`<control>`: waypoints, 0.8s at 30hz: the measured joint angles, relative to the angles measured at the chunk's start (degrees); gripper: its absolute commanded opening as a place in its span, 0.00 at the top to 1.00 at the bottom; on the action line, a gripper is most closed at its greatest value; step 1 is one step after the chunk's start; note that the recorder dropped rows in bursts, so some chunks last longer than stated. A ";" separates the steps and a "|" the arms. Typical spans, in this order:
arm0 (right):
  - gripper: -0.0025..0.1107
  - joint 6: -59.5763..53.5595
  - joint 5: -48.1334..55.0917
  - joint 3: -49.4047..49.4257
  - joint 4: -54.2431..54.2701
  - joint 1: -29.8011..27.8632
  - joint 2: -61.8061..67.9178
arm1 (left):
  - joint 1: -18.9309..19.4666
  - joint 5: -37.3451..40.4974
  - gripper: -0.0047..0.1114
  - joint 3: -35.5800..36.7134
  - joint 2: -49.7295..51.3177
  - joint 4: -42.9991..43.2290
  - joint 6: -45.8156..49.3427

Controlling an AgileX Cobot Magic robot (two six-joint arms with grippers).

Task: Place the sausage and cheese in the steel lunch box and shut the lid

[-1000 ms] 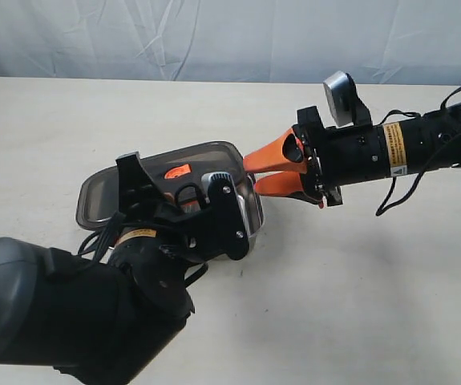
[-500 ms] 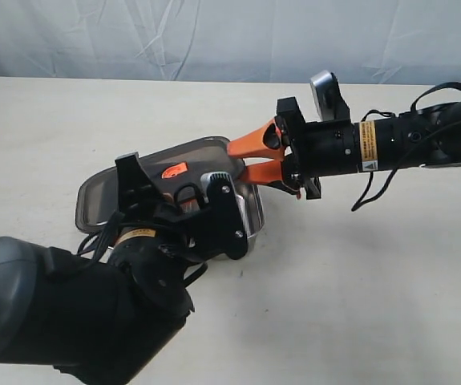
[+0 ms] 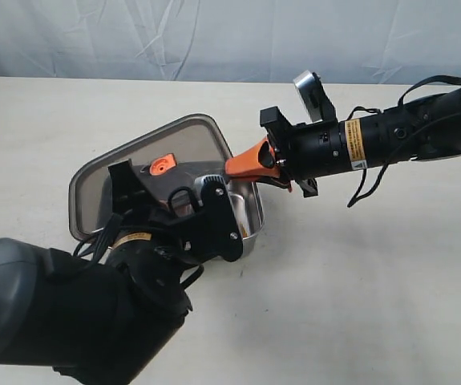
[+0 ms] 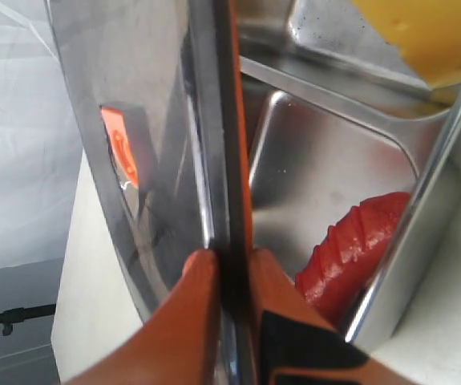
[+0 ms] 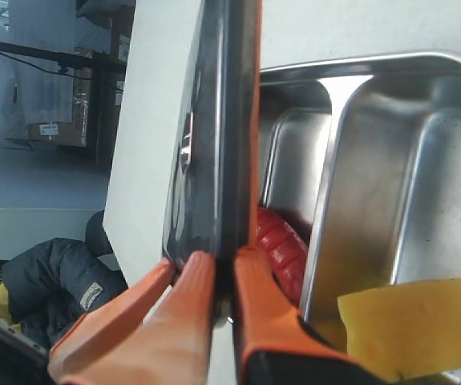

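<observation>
Two grips, one part: both claws are clamped on the lid [image 3: 174,144]. The left gripper [image 4: 226,261] has its jaws pinched tight on the lid's rim, with the dark edge and orange seal sandwiched between them and no gap visible. The right gripper [image 5: 224,265] does the same on another stretch of rim; in the exterior view it reaches in from the right and bites the lid's right-hand edge. The left gripper's contact point is hidden in the exterior view behind the left arm [image 3: 94,313], so only the wrist view confirms that grip. The lid is off the box, tilted up steeply with its smoky face toward the exterior camera and the orange valve tab [image 3: 160,166] at its centre. The steel lunch box [image 3: 252,215] sits on the table [image 3: 374,281] just below and beside the raised lid, open, mostly hidden by the left arm. Contents are loaded: the sausage [image 4: 350,249] lies in one compartment against the wall, and the cheese [image 5: 406,321] is in the neighbouring one, with the divider [image 4: 326,80] between them. Can't tell from these angles which compartment is the larger. The lid's lower edge runs close along the box rim on the sausage side; contact there is unclear. The lid is not yet seated.
</observation>
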 measured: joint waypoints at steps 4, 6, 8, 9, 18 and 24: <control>0.99 0.00 0.00 0.00 0.00 0.00 0.00 | 0.00 -0.98 0.96 0.00 0.00 0.00 0.00; 0.99 0.00 -0.17 0.00 0.14 0.04 0.00 | 0.00 -1.79 0.96 0.00 0.00 0.00 0.00; 0.99 0.00 -0.43 0.00 0.55 0.14 0.00 | 0.00 -2.60 0.96 0.00 0.00 0.00 0.00; 0.99 0.00 -0.47 0.00 0.85 0.14 0.00 | 0.00 -2.72 0.96 0.00 0.00 0.11 0.00; 0.99 0.00 -0.23 0.00 1.38 0.28 0.00 | 0.00 -1.21 0.96 0.11 -1.04 -0.01 0.00; 0.99 0.00 -0.05 0.00 1.38 0.17 0.00 | 0.00 1.27 0.89 0.19 -1.34 -0.01 0.00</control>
